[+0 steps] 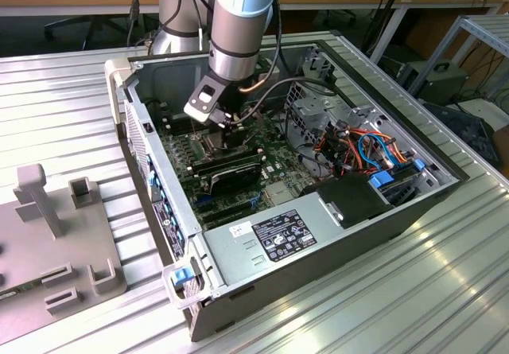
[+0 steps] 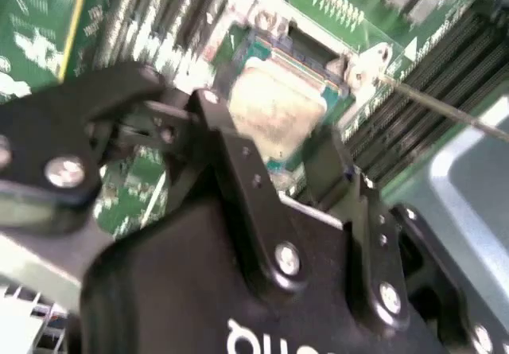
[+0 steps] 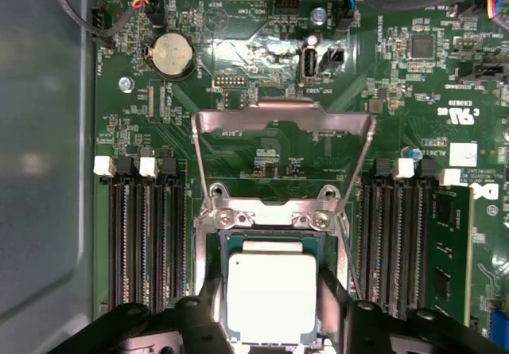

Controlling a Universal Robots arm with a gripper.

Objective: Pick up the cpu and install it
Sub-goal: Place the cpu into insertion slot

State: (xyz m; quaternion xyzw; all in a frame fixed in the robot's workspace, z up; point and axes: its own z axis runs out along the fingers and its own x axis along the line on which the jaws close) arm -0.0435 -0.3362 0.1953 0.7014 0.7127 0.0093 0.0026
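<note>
Green motherboard (image 3: 262,143), hinged metal socket frame (image 3: 282,115) open; square matte-silver cpu (image 3: 272,290) at black pincer (image 3: 271,305).

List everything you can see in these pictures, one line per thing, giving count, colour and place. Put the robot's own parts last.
computer case: one, grey, open, on the slatted metal table.
motherboard: one, green, inside the case.
cpu: one, silver-grey, in the motherboard's socket.
socket frame: one, silver, swung open beside the cpu.
power supply: one, grey, inside the case.
cables: several, orange, red, blue, inside the case.
fixture block: one, grey, on the table at the exterior view's left.
arm: one, silver and light blue, reaching into the case.
gripper: one, black, over the cpu.
</note>
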